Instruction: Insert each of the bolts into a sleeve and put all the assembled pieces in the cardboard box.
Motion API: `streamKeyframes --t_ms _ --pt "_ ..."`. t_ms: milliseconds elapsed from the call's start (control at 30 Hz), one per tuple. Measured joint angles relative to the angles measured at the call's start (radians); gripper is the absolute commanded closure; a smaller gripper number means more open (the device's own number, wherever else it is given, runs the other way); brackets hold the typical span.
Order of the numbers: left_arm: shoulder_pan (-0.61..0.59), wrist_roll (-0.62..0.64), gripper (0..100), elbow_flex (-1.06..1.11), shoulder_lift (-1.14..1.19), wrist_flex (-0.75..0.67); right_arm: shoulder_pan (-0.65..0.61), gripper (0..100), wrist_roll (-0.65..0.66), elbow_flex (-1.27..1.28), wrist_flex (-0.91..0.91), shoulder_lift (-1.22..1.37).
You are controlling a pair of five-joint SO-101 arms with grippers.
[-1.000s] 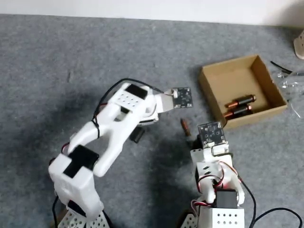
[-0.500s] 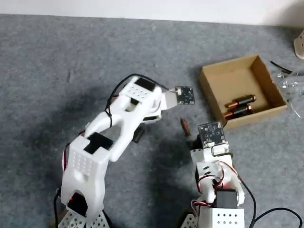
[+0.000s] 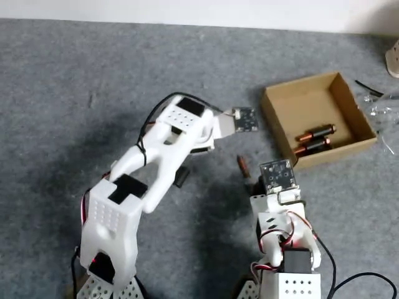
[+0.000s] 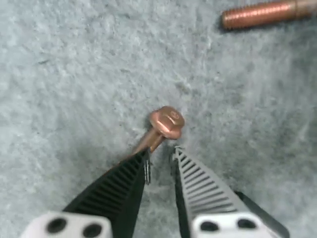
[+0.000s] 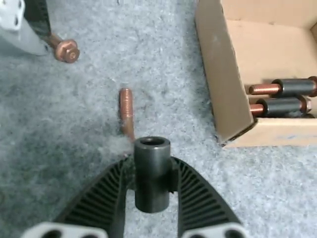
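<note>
You have the left gripper (image 4: 159, 156) part open at a bolt's shank, and the right gripper (image 5: 151, 167) clamping a black sleeve (image 5: 151, 148).

The bolt (image 4: 167, 123) hides its shank behind a finger (image 4: 119, 188); the loose bolt (image 4: 262, 14) runs off the edge, one end behind the sleeve (image 5: 151, 171).

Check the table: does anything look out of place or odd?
Nothing is damaged or spilled. One loose bolt lies on the carpet just ahead of the right pincer, and clear plastic scraps sit beside the cardboard box.
</note>
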Motion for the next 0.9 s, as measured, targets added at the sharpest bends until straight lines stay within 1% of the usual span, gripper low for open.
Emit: streamKeyframes --t_ms 333,500,733,900 --pt "0.002 0.0 92 -0.002 0.002 -0.014 0.0 99.4 0.0 0.0 0.0 0.0" --pt "0.002 -0.002 92 -0.097 0.098 -0.02 0.0 99.4 0.0 0.0 0.0 0.0" --pt "0.0 -0.003 92 -0.282 0.221 0.094 0.0 99.4 0.0 0.0 -0.002 0.0" --pt "0.002 -0.015 92 -0.342 0.272 0.152 0.0 99.4 0.0 0.0 -0.002 0.0"
